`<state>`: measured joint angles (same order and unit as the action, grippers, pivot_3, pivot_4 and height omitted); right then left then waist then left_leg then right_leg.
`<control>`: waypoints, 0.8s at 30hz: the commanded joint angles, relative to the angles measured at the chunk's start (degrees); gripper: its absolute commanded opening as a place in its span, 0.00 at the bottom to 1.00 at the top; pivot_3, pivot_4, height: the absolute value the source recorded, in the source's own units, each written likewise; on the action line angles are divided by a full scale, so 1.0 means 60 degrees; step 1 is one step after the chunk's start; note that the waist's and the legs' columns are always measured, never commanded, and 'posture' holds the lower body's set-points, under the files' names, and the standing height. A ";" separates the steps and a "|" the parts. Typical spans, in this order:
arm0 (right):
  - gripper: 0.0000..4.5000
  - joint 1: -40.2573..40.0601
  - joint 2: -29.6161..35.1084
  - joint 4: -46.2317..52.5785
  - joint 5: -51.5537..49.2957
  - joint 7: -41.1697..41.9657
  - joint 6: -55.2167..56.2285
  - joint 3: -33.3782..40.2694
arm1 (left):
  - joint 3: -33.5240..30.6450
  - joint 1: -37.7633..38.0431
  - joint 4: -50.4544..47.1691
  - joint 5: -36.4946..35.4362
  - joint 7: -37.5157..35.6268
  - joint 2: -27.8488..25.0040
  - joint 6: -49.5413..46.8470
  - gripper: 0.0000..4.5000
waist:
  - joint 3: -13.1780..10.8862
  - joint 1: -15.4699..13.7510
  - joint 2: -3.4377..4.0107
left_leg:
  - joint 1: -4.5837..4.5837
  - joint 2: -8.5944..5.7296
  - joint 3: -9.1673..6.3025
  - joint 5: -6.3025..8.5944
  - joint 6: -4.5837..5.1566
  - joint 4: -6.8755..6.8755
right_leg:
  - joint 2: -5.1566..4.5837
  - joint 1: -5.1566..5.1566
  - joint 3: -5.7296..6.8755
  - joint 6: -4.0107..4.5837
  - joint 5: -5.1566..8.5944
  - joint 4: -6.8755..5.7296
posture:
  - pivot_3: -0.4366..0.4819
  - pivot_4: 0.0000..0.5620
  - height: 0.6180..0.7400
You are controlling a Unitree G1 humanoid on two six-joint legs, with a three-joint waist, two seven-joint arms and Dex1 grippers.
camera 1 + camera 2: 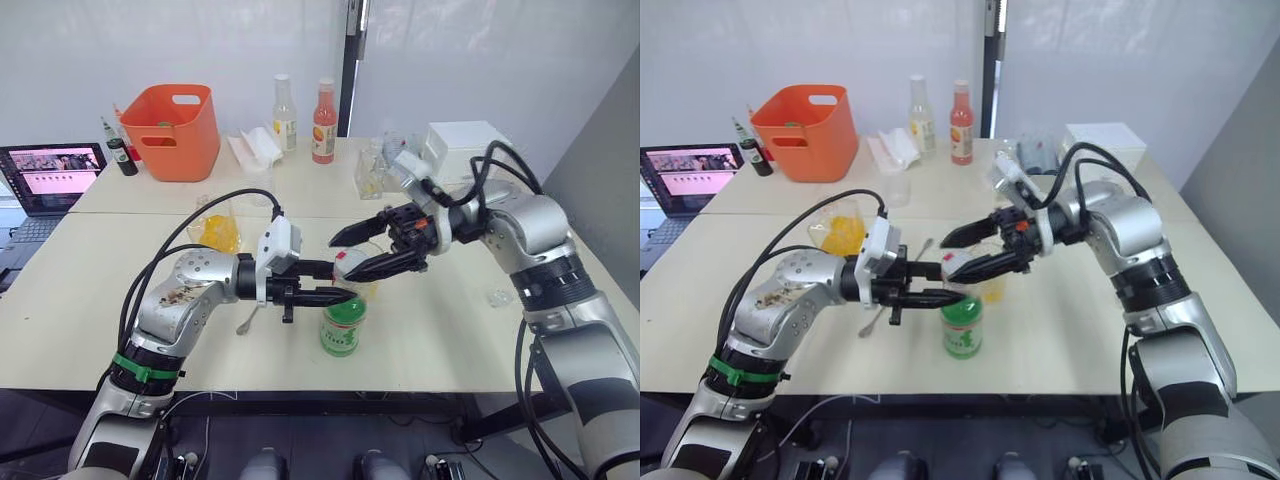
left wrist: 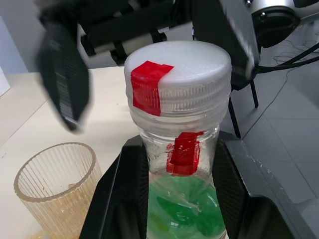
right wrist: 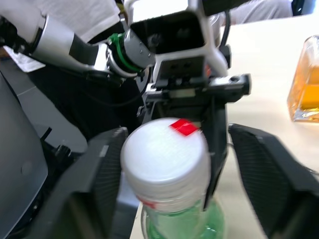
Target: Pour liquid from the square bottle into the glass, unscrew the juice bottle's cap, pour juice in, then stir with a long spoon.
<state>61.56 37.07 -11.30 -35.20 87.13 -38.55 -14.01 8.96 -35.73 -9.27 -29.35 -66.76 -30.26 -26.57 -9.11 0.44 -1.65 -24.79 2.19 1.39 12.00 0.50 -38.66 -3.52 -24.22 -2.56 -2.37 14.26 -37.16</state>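
Nearest the robot, the juice bottle (image 1: 341, 325) stands by the table's front edge w/ the left gripper (image 1: 322, 283) pinched on its neck, white cap (image 2: 177, 74) still screwed on. Right gripper (image 1: 368, 249) is spread wide around the cap, not yet biting. Just behind, the glass (image 2: 56, 189) already holds some yellowish liquid; the square bottle (image 1: 215, 229) sits further back-left, so 1st pour looks done; uncapping, juice pour & stir w/ the long spoon (image 1: 898, 280) remain.
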 commanded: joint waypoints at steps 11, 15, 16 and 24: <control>0.99 -0.3037 -0.0099 0.7551 -0.1683 -0.7496 -0.3911 0.3637 | 0.0315 0.0004 0.0130 0.0169 -0.0110 0.0050 0.0005 0.30 | 0.0001 -0.0051 -0.0002 | 0.0009 0.0000 -0.0001 0.0000 -0.0001 -0.0001 | -0.0001 0.0009 -0.0003 0.0000 0.0000 -0.0004 | 0.48 0.27 0.79; 0.99 -0.3707 -0.0810 0.9066 -0.2230 -0.9871 -0.5382 0.4319 | 0.0325 -0.0074 0.0212 0.0152 -0.0189 0.0060 0.0007 0.30 | 0.0001 -0.0075 -0.0001 | 0.0005 -0.0002 0.0000 0.0000 -0.0001 -0.0003 | -0.0002 0.0006 -0.0008 0.0000 0.0000 -0.0007 | 0.48 0.27 0.79; 0.99 -0.3797 -0.0941 0.9302 -0.2434 -1.0215 -0.5614 0.4405 | 0.0324 -0.0095 0.0243 0.0150 -0.0209 0.0059 0.0013 0.30 | 0.0001 -0.0084 -0.0001 | 0.0004 -0.0004 -0.0004 0.0000 -0.0001 -0.0004 | -0.0002 0.0010 -0.0005 0.0000 0.0000 -0.0005 | 0.48 0.27 0.79; 0.99 -0.3821 -0.1614 0.9789 -0.3413 -1.2120 -0.6634 0.4651 | 0.0382 -0.0249 0.0506 0.0173 -0.0468 0.0089 0.0168 0.30 | 0.0001 -0.0047 -0.0001 | 0.0004 -0.0005 -0.0001 0.0000 0.0000 -0.0004 | -0.0002 0.0011 -0.0006 0.0000 0.0001 0.0001 | 0.48 0.27 0.79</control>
<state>37.73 27.33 45.77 -54.18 15.88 -78.10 11.98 9.96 -37.26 -6.58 -29.15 -68.31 -29.66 -25.30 -9.11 0.16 -1.66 -24.77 2.16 1.38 12.00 0.50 -38.69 -3.54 -24.15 -2.60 -2.37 14.27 -37.15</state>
